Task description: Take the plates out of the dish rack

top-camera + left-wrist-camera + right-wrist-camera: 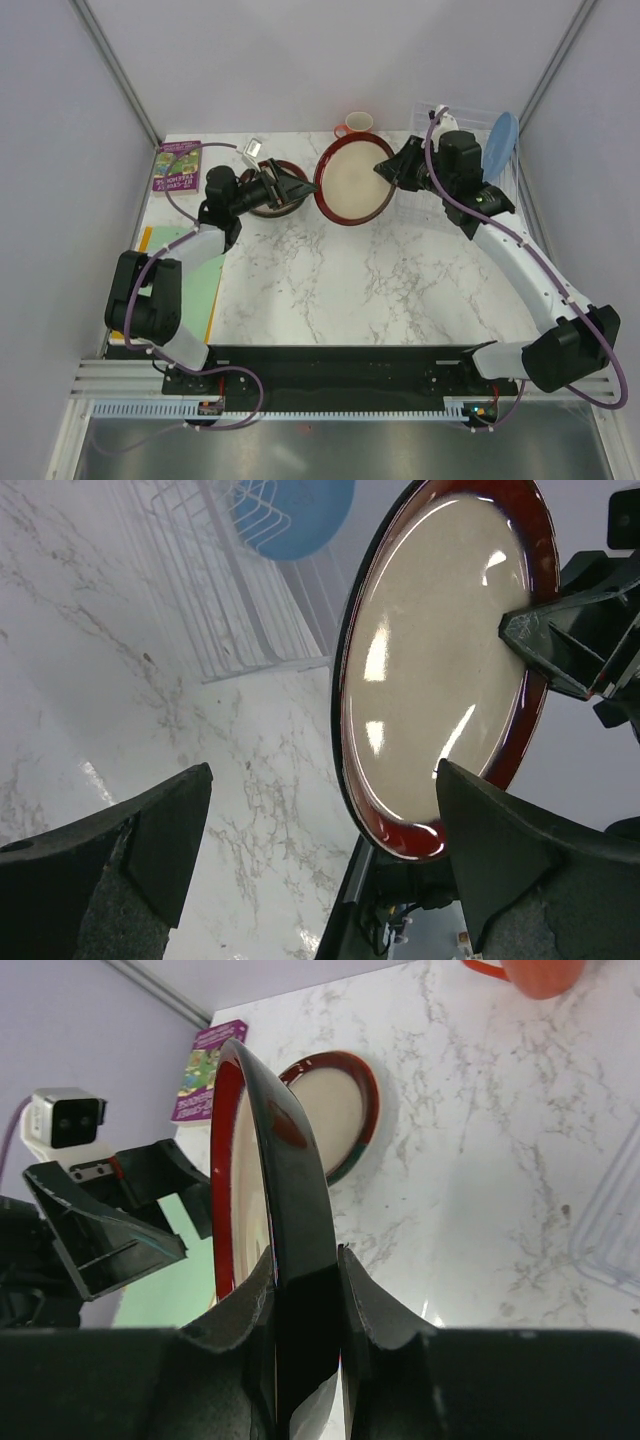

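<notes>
My right gripper (388, 170) is shut on the rim of a cream plate with a dark red rim (352, 182), holding it on edge above the table; the right wrist view shows the fingers (370, 1305) clamping its dark underside (290, 1190). My left gripper (303, 186) stands open just left of that plate, facing its cream face (440, 660) without touching it. A second cream, red-rimmed plate (268, 203) lies flat on the table under the left gripper. A light blue plate (501, 143) stands in the white wire dish rack (468, 118) at the back right.
An orange mug (353, 124) sits behind the held plate. A purple book (178, 165) lies at the back left and a green sheet (190, 285) along the left side. Grey walls close in on both sides.
</notes>
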Available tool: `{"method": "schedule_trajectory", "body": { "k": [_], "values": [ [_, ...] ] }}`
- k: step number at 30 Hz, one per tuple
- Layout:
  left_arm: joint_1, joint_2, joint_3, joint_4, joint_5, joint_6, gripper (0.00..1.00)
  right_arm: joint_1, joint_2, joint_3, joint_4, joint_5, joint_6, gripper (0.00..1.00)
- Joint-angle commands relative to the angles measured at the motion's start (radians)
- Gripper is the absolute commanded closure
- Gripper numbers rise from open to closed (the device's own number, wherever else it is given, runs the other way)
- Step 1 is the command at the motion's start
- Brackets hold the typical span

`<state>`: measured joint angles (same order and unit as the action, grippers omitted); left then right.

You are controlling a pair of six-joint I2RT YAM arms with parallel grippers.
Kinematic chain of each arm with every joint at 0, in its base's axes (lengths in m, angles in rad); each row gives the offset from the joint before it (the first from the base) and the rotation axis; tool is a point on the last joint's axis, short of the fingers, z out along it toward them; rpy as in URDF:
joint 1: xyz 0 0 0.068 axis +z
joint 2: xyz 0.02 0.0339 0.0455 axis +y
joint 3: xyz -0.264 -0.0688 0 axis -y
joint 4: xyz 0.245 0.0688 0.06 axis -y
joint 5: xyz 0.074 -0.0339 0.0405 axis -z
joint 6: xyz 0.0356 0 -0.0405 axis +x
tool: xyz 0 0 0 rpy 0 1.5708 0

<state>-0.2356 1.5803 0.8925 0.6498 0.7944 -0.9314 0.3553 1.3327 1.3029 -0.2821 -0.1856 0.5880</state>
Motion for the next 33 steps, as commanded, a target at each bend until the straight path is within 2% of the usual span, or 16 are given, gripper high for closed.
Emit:
{"method": "schedule_trajectory", "body": {
  "k": [1, 6, 8, 9, 10, 12, 13, 14, 15, 18, 20, 21, 22, 23, 28, 33],
  "values": [
    [-0.040, 0.041, 0.008, 0.139, -0.006, -0.078, 0.00, 0.036, -0.058, -0.011, 0.274, -0.095, 0.150, 1.00],
    [-0.065, 0.079, 0.028, 0.209, -0.004, -0.125, 0.02, 0.082, -0.044, -0.034, 0.313, -0.100, 0.167, 1.00],
    [-0.067, 0.084, 0.036, 0.217, -0.001, -0.132, 0.12, 0.089, -0.043, -0.043, 0.317, -0.101, 0.171, 1.00],
    [-0.067, 0.084, 0.037, 0.220, -0.003, -0.132, 0.20, 0.093, -0.044, -0.048, 0.317, -0.097, 0.170, 1.00],
    [-0.067, 0.080, 0.036, 0.220, -0.006, -0.129, 0.38, 0.091, -0.049, -0.051, 0.317, -0.092, 0.170, 1.00],
    [-0.067, 0.073, 0.033, 0.196, -0.012, -0.112, 0.60, 0.093, -0.052, -0.054, 0.313, -0.089, 0.161, 1.00],
    [-0.067, 0.069, 0.034, 0.179, -0.018, -0.103, 0.84, 0.093, -0.055, -0.054, 0.308, -0.086, 0.159, 1.00],
    [-0.067, 0.066, 0.036, 0.165, -0.024, -0.089, 0.98, 0.094, -0.056, -0.053, 0.301, -0.078, 0.157, 1.00],
    [-0.067, 0.063, 0.039, 0.139, -0.027, -0.081, 0.98, 0.094, -0.059, -0.051, 0.296, -0.074, 0.151, 0.99],
    [-0.065, 0.050, 0.065, 0.058, -0.049, -0.021, 0.98, 0.094, -0.059, -0.048, 0.284, -0.060, 0.136, 0.61],
    [-0.065, 0.028, 0.078, -0.056, -0.069, 0.050, 0.98, 0.093, -0.063, -0.045, 0.248, -0.029, 0.127, 0.51],
    [-0.062, 0.018, 0.092, -0.090, -0.093, 0.075, 0.98, 0.093, -0.064, -0.042, 0.239, -0.020, 0.118, 0.41],
    [-0.059, 0.011, 0.101, -0.128, -0.112, 0.100, 0.98, 0.093, -0.066, -0.033, 0.210, -0.005, 0.095, 0.20],
    [-0.053, 0.004, 0.109, -0.209, -0.127, 0.139, 0.98, 0.094, -0.067, -0.025, 0.190, 0.015, 0.079, 0.13],
    [0.054, -0.006, 0.144, -0.298, -0.146, 0.174, 0.98, 0.088, -0.092, 0.027, 0.055, 0.204, -0.025, 0.02],
    [0.183, 0.027, 0.232, -0.409, -0.156, 0.244, 0.98, 0.071, -0.130, 0.047, -0.003, 0.328, -0.122, 0.02]
  ]
}}
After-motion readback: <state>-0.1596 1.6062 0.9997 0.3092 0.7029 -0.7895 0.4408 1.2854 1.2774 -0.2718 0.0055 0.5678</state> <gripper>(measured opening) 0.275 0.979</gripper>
